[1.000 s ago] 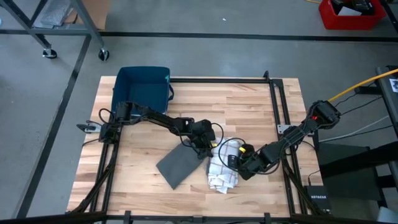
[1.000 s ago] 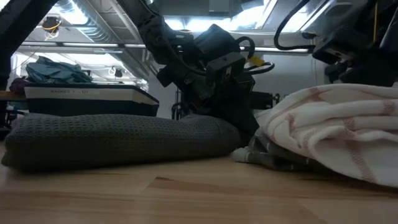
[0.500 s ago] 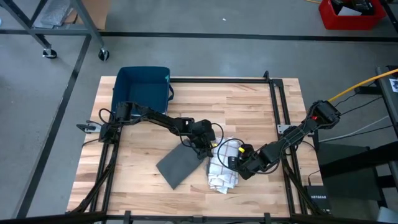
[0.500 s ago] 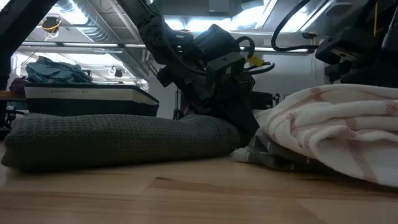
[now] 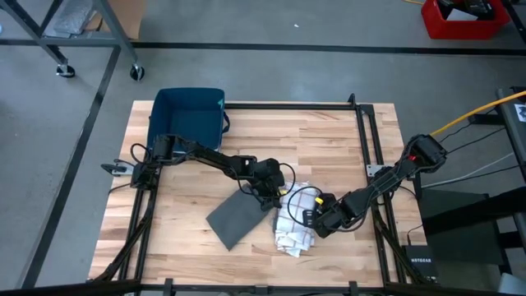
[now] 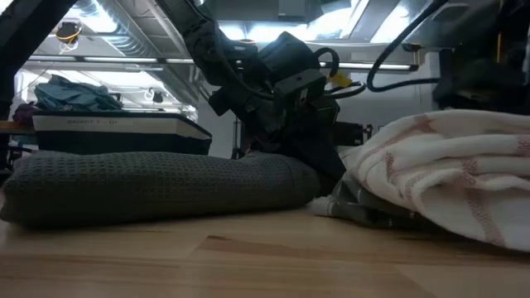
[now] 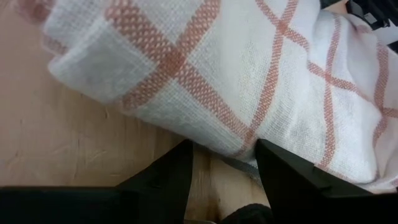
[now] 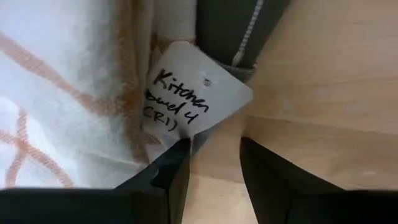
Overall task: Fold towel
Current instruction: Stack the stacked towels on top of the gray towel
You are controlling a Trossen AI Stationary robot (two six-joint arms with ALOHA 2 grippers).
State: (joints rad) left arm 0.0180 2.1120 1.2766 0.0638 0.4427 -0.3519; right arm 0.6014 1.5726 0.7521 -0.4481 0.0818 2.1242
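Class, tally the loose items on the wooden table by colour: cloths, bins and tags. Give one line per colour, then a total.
White with red checks: 1, towel
Dark grey: 1, folded cloth
Blue: 1, bin
White: 1, handwritten tag
Total: 4

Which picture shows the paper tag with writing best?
The right wrist view: the tag fills the middle, its handwriting readable, beside the checked towel. The high, low and left wrist views show the towel, but no tag.

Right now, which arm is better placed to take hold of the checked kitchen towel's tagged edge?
Probably the right. The right gripper stands open right at the paper tag on the white checked towel. The left gripper, also open, faces the towel's smooth edge beside the grey towel.
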